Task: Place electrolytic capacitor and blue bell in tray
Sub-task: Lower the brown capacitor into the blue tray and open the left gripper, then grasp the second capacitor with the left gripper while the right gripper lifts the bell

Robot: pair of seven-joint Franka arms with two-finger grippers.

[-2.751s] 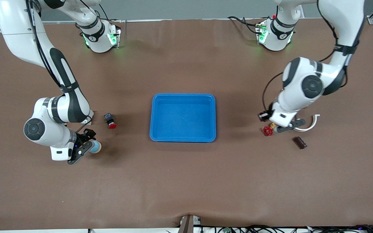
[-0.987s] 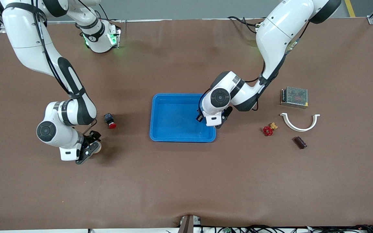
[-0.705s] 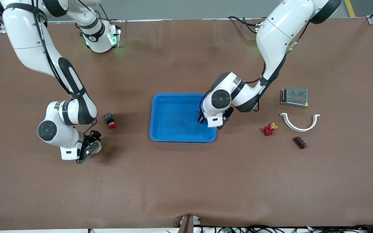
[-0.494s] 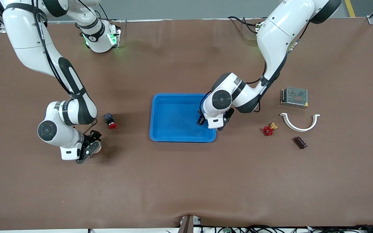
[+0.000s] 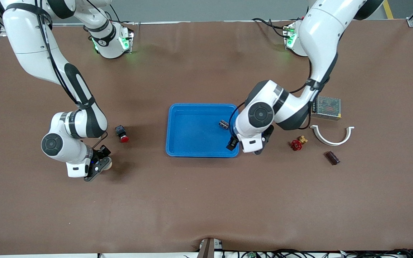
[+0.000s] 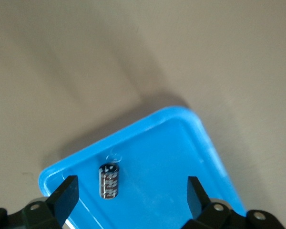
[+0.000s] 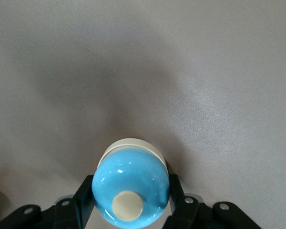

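Capacitor dropped, bell just gripped.

I see the left gripper now spread and moving away over the tray's corner, the electrolytic capacitor left inside. My right wrist view shows the right gripper pinching the blue bell, low over the table.

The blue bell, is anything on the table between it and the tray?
Only the small red-capped button, standing a little farther from the front camera than a straight path from the blue bell in the right gripper to the tray. Otherwise nothing visible.
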